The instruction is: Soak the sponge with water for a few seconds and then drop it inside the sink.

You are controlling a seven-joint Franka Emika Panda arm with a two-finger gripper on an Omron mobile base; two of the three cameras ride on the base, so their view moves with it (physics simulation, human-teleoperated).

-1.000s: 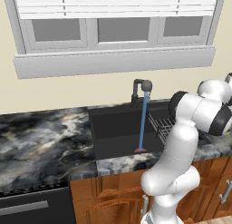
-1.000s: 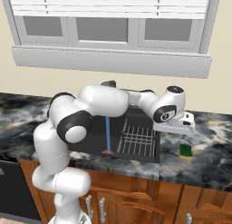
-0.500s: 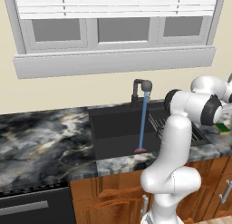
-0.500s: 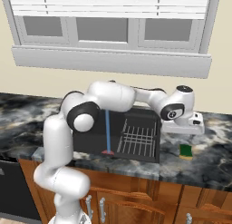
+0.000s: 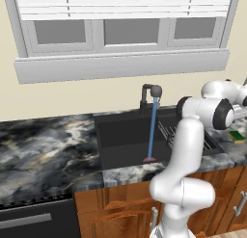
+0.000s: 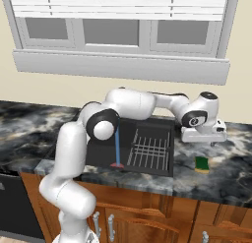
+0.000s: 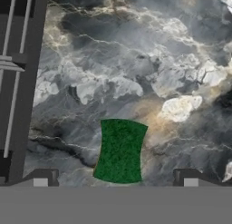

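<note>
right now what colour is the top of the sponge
Green, the scrub side of the sponge faces up; clearest in the hand view.

You've got the arm stretched right across the sink [image 6: 106, 153], gripper [image 6: 212, 142] above the marble counter [image 6: 231, 168], jaws wide, nothing in them. Sponge [image 6: 202, 164] sits green side up on the counter just below it, apart. Water [image 6: 118, 146] runs into the basin beside the dish rack [image 6: 150, 151].

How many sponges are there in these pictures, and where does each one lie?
1. The sponge lies green side up on the marble counter, to the right of the sink and its dish rack, below the open claw.
</note>
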